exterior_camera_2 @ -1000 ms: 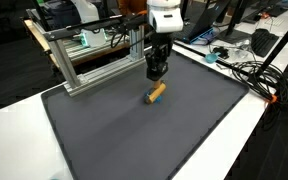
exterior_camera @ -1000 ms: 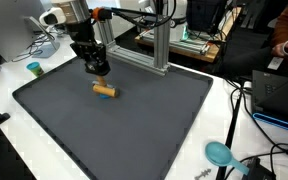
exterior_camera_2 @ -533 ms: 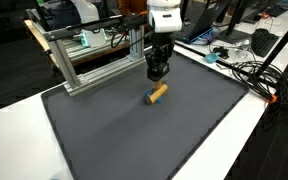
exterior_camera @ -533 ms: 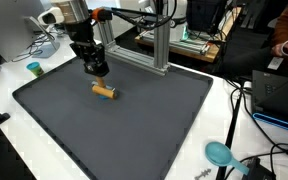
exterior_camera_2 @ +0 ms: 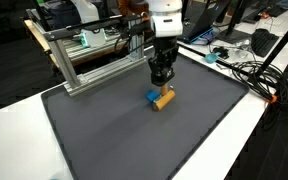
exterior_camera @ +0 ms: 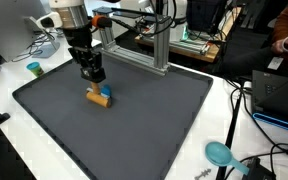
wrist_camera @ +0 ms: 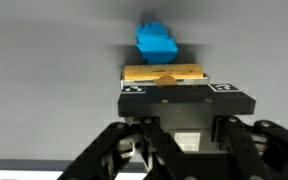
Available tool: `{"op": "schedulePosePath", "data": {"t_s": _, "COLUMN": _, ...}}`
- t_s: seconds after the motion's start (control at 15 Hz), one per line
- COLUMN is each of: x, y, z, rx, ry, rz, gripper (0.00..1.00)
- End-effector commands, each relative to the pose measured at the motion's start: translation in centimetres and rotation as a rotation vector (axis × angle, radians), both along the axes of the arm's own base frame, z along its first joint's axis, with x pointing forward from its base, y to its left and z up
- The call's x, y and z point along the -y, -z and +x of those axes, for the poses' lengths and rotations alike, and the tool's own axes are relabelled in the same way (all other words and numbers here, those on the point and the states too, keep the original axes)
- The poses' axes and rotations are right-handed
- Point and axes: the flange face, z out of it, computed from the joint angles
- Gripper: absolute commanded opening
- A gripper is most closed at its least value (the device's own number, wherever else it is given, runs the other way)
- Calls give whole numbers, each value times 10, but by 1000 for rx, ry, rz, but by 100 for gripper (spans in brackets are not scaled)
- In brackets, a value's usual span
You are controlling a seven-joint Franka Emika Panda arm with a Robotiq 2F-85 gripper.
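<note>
Robotics lab bench, not a home setup.
Alu extrusion frame (exterior_camera: 162,50), loose cables (exterior_camera_2: 246,70), black work mat (exterior_camera: 134,125) on a white table (exterior_camera_2: 14,130), misc. electronics behind.

arm (exterior_camera_2: 166,22): white shells were noted, dark joints | gripper (exterior_camera: 97,84): black body was seen | finger links (wrist_camera: 112,150): black, white-marked tags (wrist_camera: 134,88) were recorded

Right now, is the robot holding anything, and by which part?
Yes. The fingers pinch the yellow stick.
</note>
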Motion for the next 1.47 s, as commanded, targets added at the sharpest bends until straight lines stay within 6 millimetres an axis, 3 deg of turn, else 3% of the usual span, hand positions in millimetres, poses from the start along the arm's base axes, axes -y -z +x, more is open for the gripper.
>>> {"op": "schedulePosePath", "data": {"t_s": 0.0, "x": -3, "y": 14, "z": 10, "rx": 30, "ry": 20, "rz": 14, "gripper": 23}}
{"op": "schedulePosePath", "data": {"t_s": 0.2, "x": -5, "y": -51, "z": 4, "rx": 171, "ry": -9, "rz": -39, "gripper": 23}}
{"op": "schedulePosePath", "data": {"t_s": 0.47, "x": -12, "y": -92, "z": -15, "rx": 133, "ry": -99, "rz": -94, "gripper": 23}}
{"op": "schedulePosePath", "data": {"t_s": 0.93, "x": -22, "y": -119, "z": -51, "rx": -77, "ry": -481, "rz": -45, "gripper": 23}}
{"op": "schedulePosePath", "data": {"t_s": 1.27, "x": -3, "y": -126, "z": -51, "rx": -82, "ry": -702, "rz": 120, "gripper": 23}}
{"op": "schedulePosePath", "data": {"t_s": 1.33, "x": 1, "y": -122, "z": -48, "rx": -135, "ry": -633, "rz": 183, "gripper": 23}}
{"op": "schedulePosePath", "data": {"t_s": 1.4, "x": -6, "y": -115, "z": -53, "rx": -111, "ry": -634, "rz": 93, "gripper": 48}}
